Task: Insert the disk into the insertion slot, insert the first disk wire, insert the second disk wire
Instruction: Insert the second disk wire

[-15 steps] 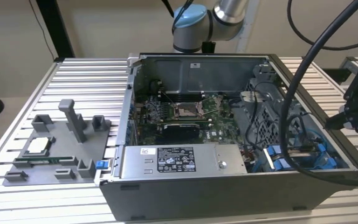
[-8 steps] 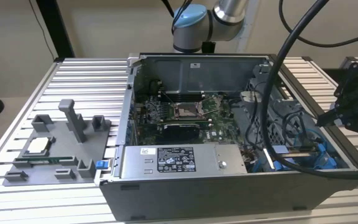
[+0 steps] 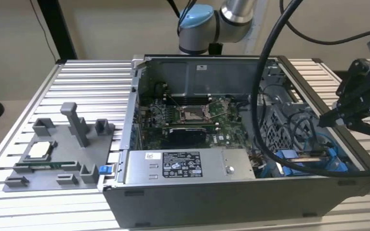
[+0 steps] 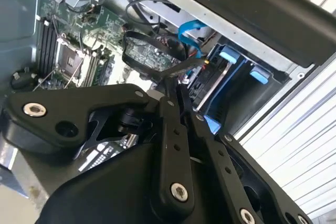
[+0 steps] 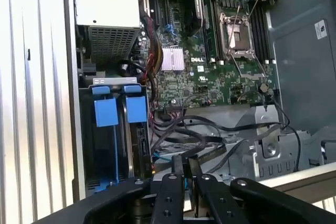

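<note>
The disk [image 3: 306, 155], in its blue carrier, lies inside the insertion slot [image 3: 340, 163] at the open computer case's near corner, on the exterior view's right. In the first wrist view the disk [image 5: 137, 145] sits in the grey slot [image 5: 86, 145] under two blue tabs. My black gripper [image 3: 326, 121] hovers above that corner, over the case's side wall. In both wrist views the fingers are together at the gripper [image 4: 176, 87] [image 5: 185, 162]. A flat dark disk wire [image 4: 185, 67] [image 5: 212, 156] runs from the tips towards the disk [image 4: 210, 85].
A grey box with a sticker [image 3: 185, 166] fills the case's near side, beside the motherboard [image 3: 191, 115]. A perforated metal cage [image 5: 107, 40] sits next to the slot. Loose cables [image 5: 210, 129] cross the case floor. A grey fixture tray [image 3: 56, 154] rests on the ribbed table [image 3: 88, 82].
</note>
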Tool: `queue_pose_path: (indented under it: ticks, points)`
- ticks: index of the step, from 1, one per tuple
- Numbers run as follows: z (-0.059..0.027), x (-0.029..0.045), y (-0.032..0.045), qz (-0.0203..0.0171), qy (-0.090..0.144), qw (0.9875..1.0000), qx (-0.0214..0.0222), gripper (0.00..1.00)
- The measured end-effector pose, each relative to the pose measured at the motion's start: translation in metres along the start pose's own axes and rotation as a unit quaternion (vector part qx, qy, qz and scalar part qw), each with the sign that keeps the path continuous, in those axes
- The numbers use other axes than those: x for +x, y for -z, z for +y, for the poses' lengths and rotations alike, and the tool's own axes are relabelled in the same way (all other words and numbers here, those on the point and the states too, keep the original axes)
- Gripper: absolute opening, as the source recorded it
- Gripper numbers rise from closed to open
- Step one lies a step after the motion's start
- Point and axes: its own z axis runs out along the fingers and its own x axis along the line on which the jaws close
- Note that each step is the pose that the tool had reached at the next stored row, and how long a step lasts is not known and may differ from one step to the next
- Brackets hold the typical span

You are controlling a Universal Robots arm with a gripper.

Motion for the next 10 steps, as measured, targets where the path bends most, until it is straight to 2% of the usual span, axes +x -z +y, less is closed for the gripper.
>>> queue_pose_path:
  ticks: [10]
  points:
    - [0.0192,-0.001,0.0005,0.0,0.0,1.0,-0.0002,0.0]
